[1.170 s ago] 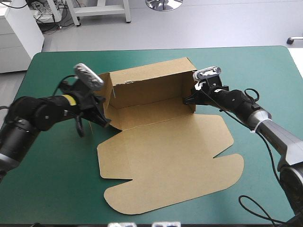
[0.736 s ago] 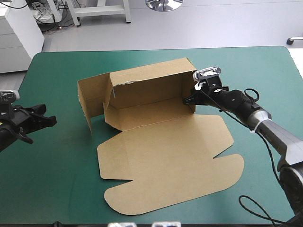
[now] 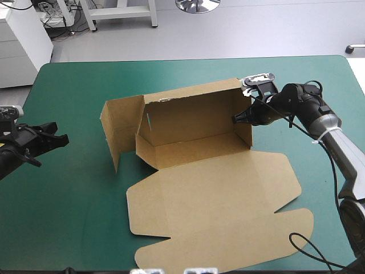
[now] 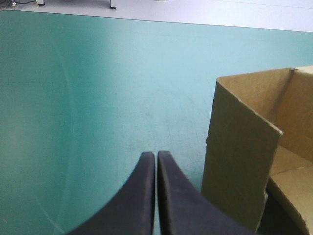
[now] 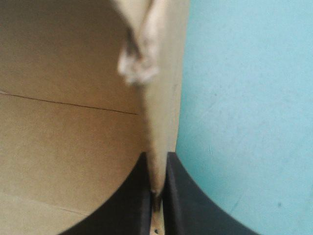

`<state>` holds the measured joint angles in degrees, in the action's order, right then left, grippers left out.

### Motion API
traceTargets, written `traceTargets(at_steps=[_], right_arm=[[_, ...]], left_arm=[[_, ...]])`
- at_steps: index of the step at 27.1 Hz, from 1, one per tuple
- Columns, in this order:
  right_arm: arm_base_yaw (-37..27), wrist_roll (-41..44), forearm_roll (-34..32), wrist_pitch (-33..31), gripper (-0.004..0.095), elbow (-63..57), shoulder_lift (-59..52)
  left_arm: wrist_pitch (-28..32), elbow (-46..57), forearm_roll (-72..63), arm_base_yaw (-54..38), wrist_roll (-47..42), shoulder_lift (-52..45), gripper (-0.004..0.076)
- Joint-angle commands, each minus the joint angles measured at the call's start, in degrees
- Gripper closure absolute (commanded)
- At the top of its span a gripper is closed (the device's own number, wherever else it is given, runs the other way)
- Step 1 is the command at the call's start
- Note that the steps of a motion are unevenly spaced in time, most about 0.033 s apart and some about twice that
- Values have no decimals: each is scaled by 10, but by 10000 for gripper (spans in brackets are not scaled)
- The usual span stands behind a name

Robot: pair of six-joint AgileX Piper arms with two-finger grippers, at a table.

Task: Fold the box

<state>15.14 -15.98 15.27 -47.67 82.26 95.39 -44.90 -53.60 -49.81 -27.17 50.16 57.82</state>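
The brown box (image 3: 211, 211) lies partly raised at the table's middle. Its back wall (image 3: 194, 111) stands upright, the left side flap (image 3: 117, 128) swings outward, and the big lid sheet lies flat toward the near edge. My right gripper (image 3: 236, 119) is shut on the box's right end wall, and the board edge (image 5: 159, 112) runs up between its black fingers (image 5: 156, 161). My left gripper (image 3: 54, 138) hovers near the table's left edge, shut on nothing (image 4: 156, 154). The box's left flap (image 4: 242, 156) stands ahead of it, apart from the fingers.
A wide stretch of teal-green cover (image 3: 74, 200) separates my left gripper from the box. The lid's rounded corner (image 3: 302, 220) reaches toward the table's near right side. More cover shows beyond the back wall, up to the far edge (image 3: 188, 61).
My left gripper drew back from the box's left flap to the table's left edge. Just now the right gripper slid right and slightly toward the near edge, dragging the whole box with it.
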Motion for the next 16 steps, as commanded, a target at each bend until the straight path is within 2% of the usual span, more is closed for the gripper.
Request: traceTargets(at_steps=[1, 4, 8, 16], right_arm=[[-5, 27, -7, -75, 920, 50, -24], [-5, 44, -6, -127, 920, 70, -25], [-5, 59, 8, -235, 919, 103, -25], [-5, 72, -10, -240, 920, 113, 8]], left_arm=[[27, -16, -30, 21, 4, 16, 727], [32, -18, -32, 29, 4, 32, 727], [37, -34, -29, 56, 14, 48, 727], [27, -43, -28, 71, 30, 52, 727]])
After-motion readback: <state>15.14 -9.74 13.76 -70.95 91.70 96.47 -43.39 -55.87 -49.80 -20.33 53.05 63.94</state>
